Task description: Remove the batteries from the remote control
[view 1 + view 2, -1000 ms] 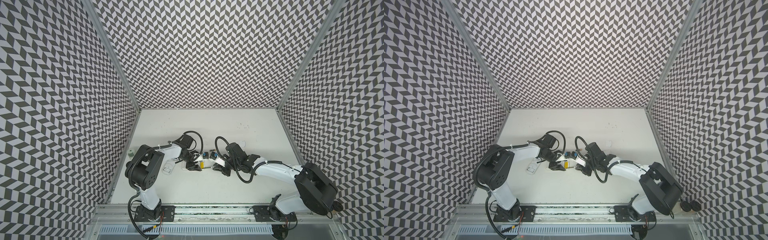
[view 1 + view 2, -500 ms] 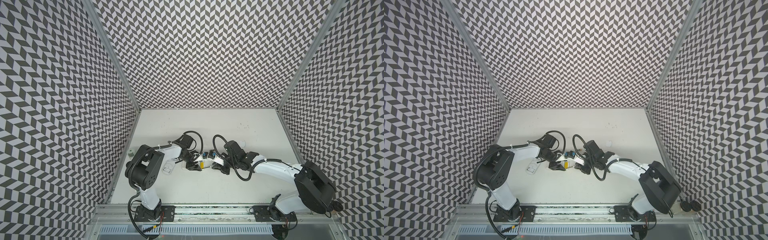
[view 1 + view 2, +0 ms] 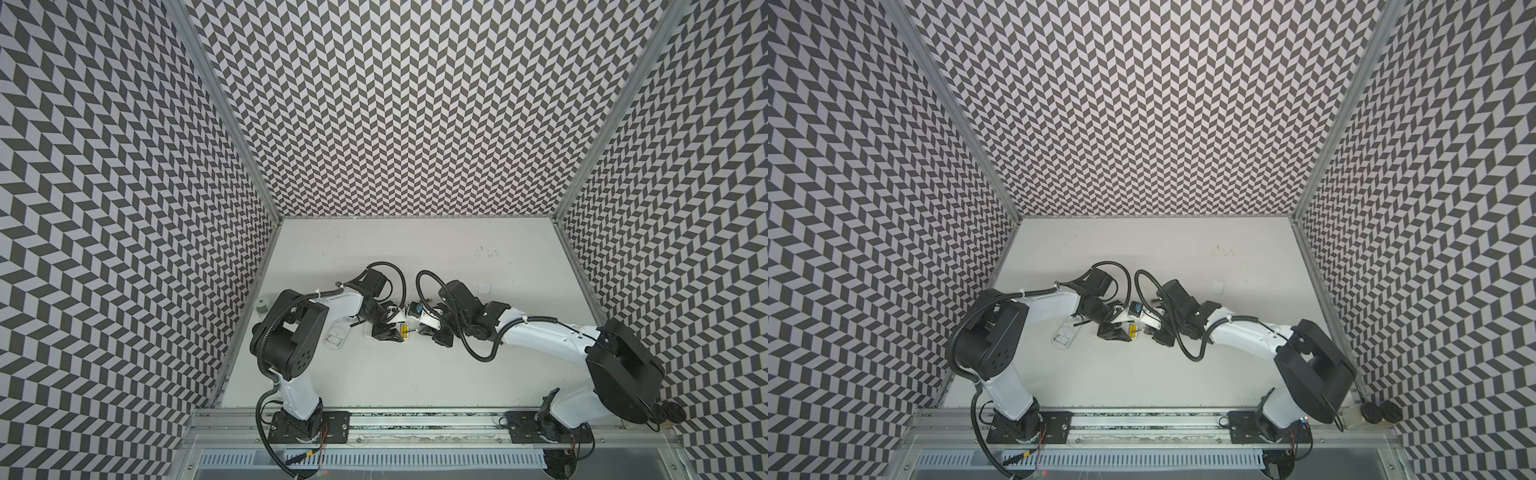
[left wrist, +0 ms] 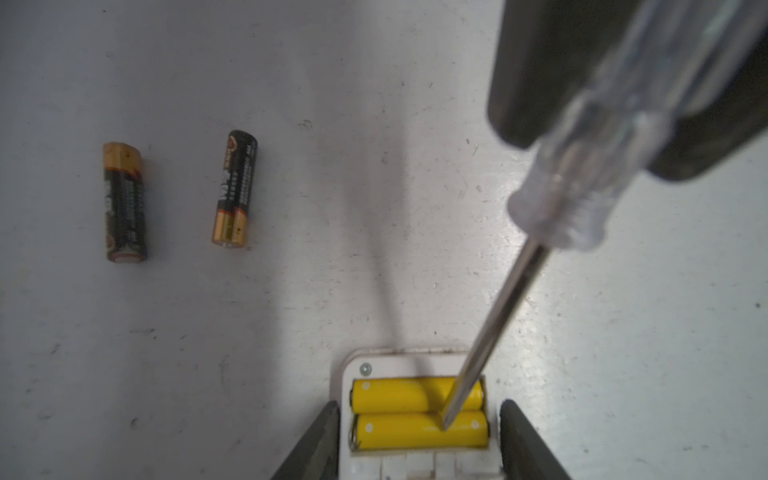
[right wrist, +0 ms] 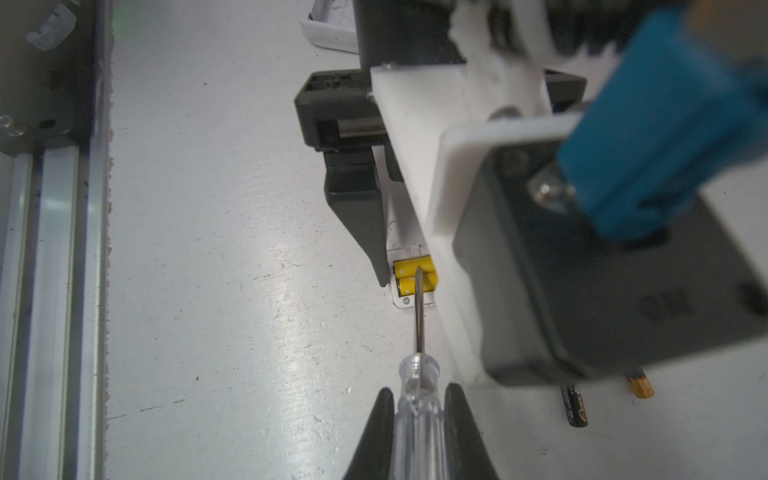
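The white remote control (image 4: 390,365) lies back-up with its compartment uncovered and two yellow batteries (image 4: 399,395) (image 4: 399,430) side by side inside. My left gripper (image 4: 419,405) is shut on the remote, one finger along each side. My right gripper (image 5: 419,390) is shut on the clear handle of a screwdriver (image 5: 419,324). Its metal tip rests at the seam between the yellow batteries (image 5: 409,268). Two black batteries with gold ends (image 4: 124,203) (image 4: 235,189) lie loose on the table beyond the remote. In both top views the grippers (image 3: 392,330) (image 3: 1152,330) meet at mid-table.
A white battery cover (image 3: 336,336) lies on the table beside the left arm. A small green-and-white item (image 3: 262,305) sits by the left wall and a white scrap (image 3: 484,286) behind the right arm. The metal rail (image 5: 54,291) runs along the front edge.
The right arm has shifted left toward the remote, carrying the screwdriver tip onto the yellow batteries. The left arm has stayed in place on the remote.
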